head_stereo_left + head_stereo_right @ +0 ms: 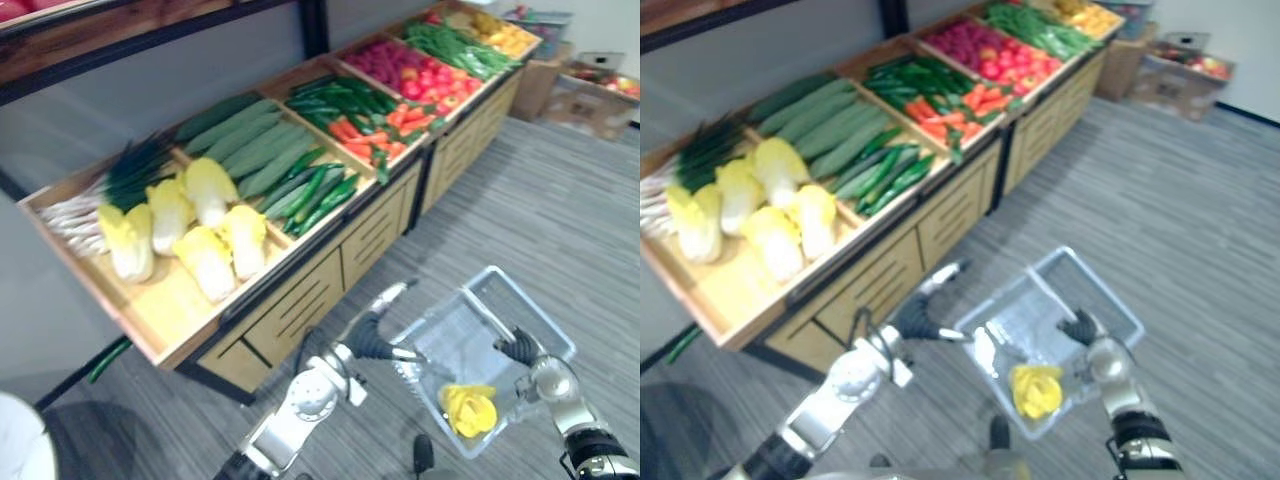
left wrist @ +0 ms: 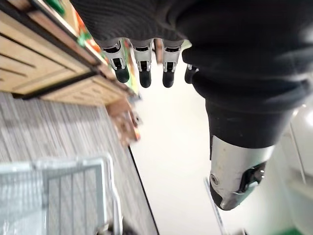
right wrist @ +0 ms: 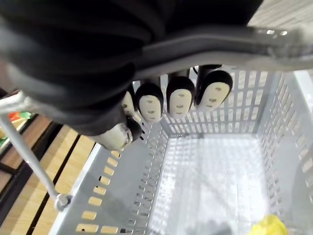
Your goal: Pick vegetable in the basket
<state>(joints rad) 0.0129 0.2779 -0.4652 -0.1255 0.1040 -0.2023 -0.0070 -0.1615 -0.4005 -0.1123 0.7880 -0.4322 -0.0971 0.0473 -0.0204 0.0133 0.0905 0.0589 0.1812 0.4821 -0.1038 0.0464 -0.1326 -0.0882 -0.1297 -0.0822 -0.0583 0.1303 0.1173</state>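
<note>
We see a small yellow vegetable (image 1: 468,408), leafy and crumpled, lying in the near corner of the pale slotted basket (image 1: 545,325). Our right robot hand (image 1: 521,349) has its fingers curled round the basket's grey handle (image 3: 220,41), carrying it. Our left robot hand (image 1: 378,335) hangs just beside the basket, fingers straight, holding nothing.

A wooden shelf (image 1: 300,290) is set on the grey floor (image 1: 560,220) just beyond the left hand (image 1: 378,338). Cabbages (image 1: 190,225) and leeks (image 1: 110,190) are laid out to the hand's left, cucumbers (image 1: 315,195) straight ahead of it, and carrots (image 1: 365,135) farther off.
</note>
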